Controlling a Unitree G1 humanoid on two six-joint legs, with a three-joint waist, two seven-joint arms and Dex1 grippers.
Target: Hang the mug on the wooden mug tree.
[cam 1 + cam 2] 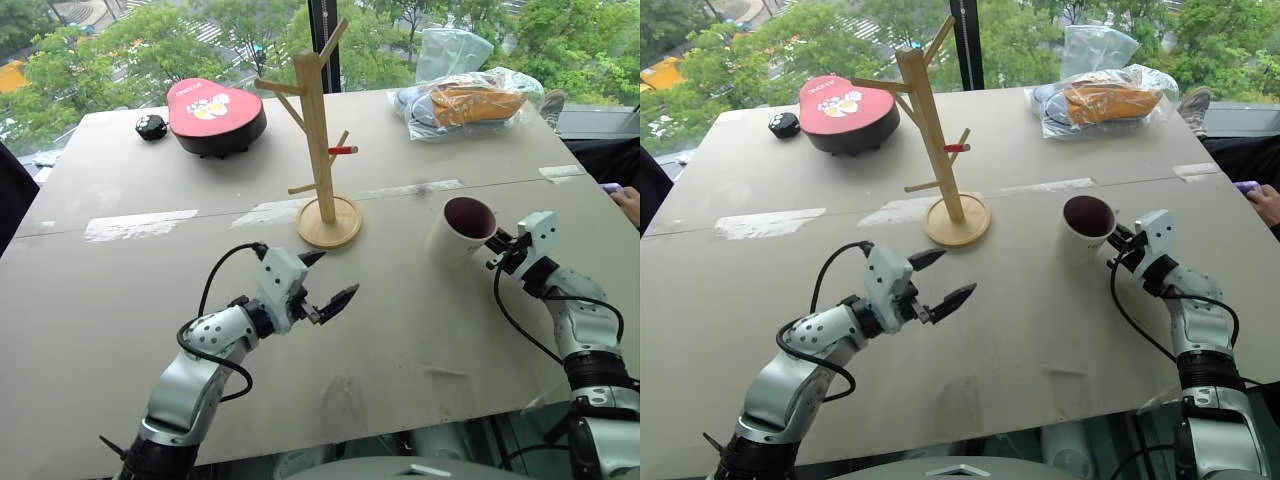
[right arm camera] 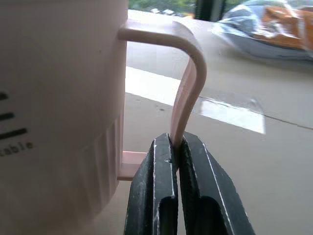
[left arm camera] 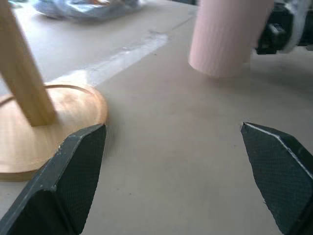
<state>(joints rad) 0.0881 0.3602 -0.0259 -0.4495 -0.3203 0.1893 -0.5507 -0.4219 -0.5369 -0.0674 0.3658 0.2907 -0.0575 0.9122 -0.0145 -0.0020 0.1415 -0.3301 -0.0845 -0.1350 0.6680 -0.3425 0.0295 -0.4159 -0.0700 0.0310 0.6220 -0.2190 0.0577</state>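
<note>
While the right gripper (image 2: 175,147) clamps the loop handle of the mug (image 1: 463,228), we hold the mug about upright just over the tabletop (image 1: 120,290), to the right of the wooden mug tree (image 1: 320,150). Our left gripper (image 1: 327,280) hovers released, in front of the tree's base.

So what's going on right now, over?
Right gripper shut on the mug handle. Left gripper open, holding nothing. Mug off the wooden mug tree. Nothing between them.
</note>
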